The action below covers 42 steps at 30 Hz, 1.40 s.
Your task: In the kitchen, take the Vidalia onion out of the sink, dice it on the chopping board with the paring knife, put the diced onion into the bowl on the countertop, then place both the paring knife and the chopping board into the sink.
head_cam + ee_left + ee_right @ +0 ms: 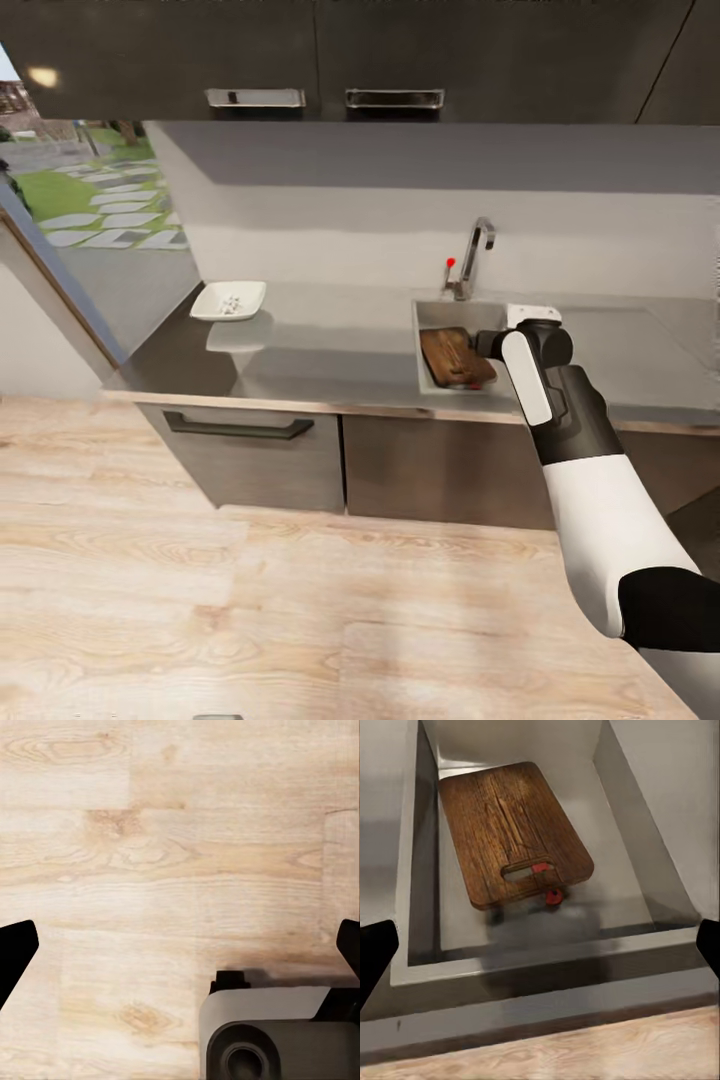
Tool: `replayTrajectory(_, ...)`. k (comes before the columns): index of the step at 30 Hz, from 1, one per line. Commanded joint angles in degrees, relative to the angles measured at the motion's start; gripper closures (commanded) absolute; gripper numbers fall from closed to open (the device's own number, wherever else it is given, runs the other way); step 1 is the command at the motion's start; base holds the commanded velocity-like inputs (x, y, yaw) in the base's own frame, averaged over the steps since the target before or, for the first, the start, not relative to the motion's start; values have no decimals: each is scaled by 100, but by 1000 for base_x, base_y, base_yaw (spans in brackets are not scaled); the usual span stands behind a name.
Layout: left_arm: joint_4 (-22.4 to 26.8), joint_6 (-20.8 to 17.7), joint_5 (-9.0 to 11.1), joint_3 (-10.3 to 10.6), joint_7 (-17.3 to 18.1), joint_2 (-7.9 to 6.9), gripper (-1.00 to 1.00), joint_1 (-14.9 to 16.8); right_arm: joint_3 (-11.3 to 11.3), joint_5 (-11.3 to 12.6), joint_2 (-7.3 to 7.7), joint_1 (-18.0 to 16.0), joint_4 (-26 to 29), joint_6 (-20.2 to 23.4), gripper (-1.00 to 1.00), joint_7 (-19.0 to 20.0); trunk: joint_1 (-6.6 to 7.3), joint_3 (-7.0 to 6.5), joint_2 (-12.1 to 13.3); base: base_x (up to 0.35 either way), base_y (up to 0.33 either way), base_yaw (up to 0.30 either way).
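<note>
A white-and-black right robot arm [560, 400] is reaching over the front edge of the long glossy grey countertop [330, 345] toward the rectangular grey steel sink [649, 874], where the dark brown wooden chopping board [510, 825] with rounded corners is lying inside the basin. The right wrist view is showing the right gripper [540, 952] hanging above the near rim of the sink with its two dark fingertips [375, 960] spread wide at the frame's edges and nothing between them. Red parts of the small paring knife [547, 881] are showing through the board's slot hole and just past its edge, so the knife appears to be lying beneath the board; its blade cannot be made out. A curved steel tap [475, 255] with a red knob [450, 264] is standing behind the basin. Well apart along the counter, the shallow white squarish bowl [228, 300] is sitting near the corner by the window, holding tiny white cubes of diced Vidalia onion [231, 303]. The left gripper [180, 952], fingers likewise splayed and empty, is pointing down at the pale wooden plank floor [165, 832] beside the robot's grey base [270, 1035].
</note>
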State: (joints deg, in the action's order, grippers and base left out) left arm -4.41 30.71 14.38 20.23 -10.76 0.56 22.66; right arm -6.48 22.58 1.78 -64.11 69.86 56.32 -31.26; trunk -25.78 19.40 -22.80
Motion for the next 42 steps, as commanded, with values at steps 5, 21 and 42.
replayTrajectory(5, -25, 17, 30, 51, -14, 5, -100, 10, -17, 54, 7, 10, 2, 12, -100, -56, 0, 10, -12, -336, 0, 0)
replayTrajectory(21, -25, 14, 30, 51, -14, 5, -100, 10, -20, 54, 7, 30, 2, 11, -100, -52, 0, 10, -12, -142, 0, 0)
replayTrajectory(42, -25, 14, 30, 51, -14, 5, -100, 10, -16, -225, 15, 1255, -140, -643, -100, 4, 0, 10, -12, 0, 0, 0)
